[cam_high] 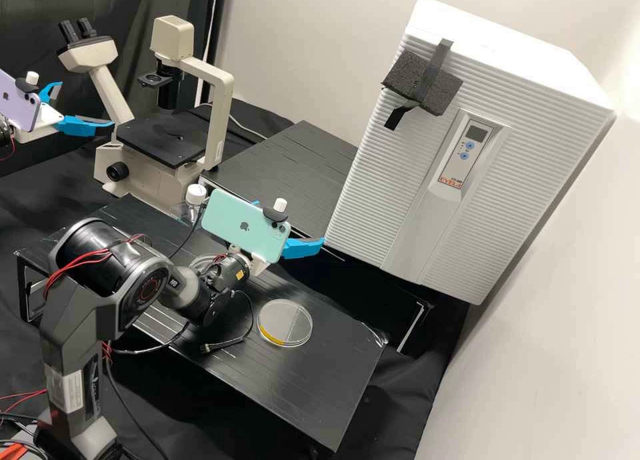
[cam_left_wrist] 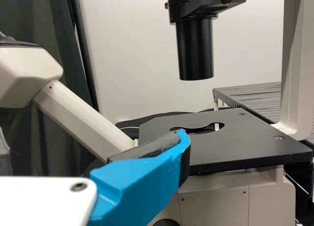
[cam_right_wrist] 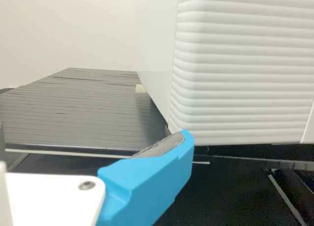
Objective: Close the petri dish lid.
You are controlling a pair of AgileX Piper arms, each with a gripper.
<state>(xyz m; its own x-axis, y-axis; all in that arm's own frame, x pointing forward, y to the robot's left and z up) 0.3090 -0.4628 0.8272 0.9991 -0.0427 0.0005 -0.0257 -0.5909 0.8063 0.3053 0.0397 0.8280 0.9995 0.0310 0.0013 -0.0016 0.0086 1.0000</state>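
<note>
Nearest, the right arm [cam_high: 70,327], dark grey with a pale printed label, stands left of the round, clear petri dish [cam_high: 298,324], which lies on the black, tape-ridged surface [cam_high: 320,380] with a yellow crescent along its edge; whether its lid is seated, I cannot tell. Above the surface hangs the right gripper [cam_high: 291,222], jaws apart, under a logo-marked mint phone [cam_high: 233,223]. Beyond are a white-capped bottle [cam_high: 195,195], the left gripper [cam_high: 87,103], jaws also apart, a cream microscope [cam_high: 219,107] and a white ribbed cabinet [cam_high: 373,180] with orange print.
</note>
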